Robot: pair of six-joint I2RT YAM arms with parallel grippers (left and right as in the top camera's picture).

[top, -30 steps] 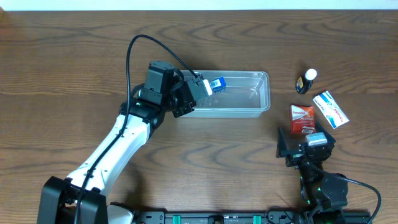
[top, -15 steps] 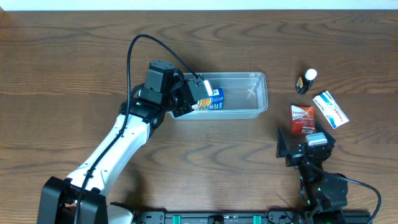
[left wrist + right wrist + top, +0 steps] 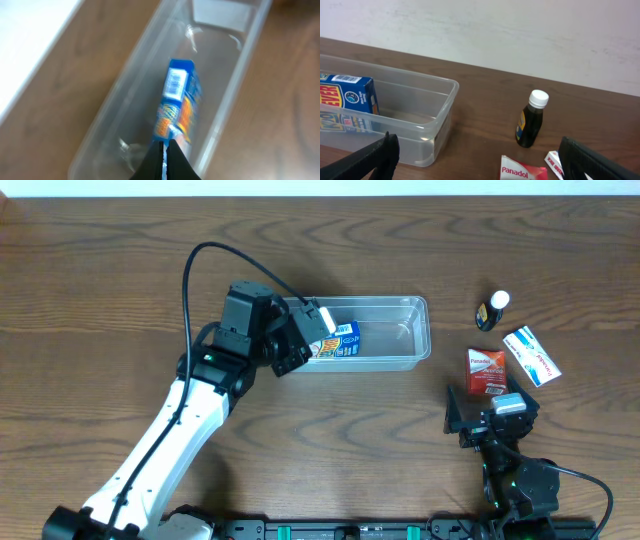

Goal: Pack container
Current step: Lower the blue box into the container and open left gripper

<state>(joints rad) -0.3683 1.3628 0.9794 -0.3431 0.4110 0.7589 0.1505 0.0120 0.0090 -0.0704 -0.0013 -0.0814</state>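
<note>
The clear container (image 3: 427, 330) lies at the table's middle, and a blue box (image 3: 341, 341) rests inside its left end. My left gripper (image 3: 320, 320) hovers over that end, shut with nothing between its fingers. In the left wrist view the blue box (image 3: 177, 105) lies on the floor of the container (image 3: 235, 75), just beyond my closed left gripper (image 3: 164, 147). My right gripper (image 3: 490, 404) stands open near the front right, holding nothing. In the right wrist view my right gripper (image 3: 480, 162) gapes wide, facing the bottle and the Panadol box.
Right of the container lie a red Panadol box (image 3: 487, 370), a dark bottle with a white cap (image 3: 492, 310) and a white-and-blue packet (image 3: 531, 355). The right wrist view shows the bottle (image 3: 531, 120) and the Panadol box (image 3: 522, 172) ahead of the open fingers.
The blue box dropped from my left gripper into the container. The gripper then shut empty and drew back slightly left. The container shifted a little left. The right arm stayed still.
</note>
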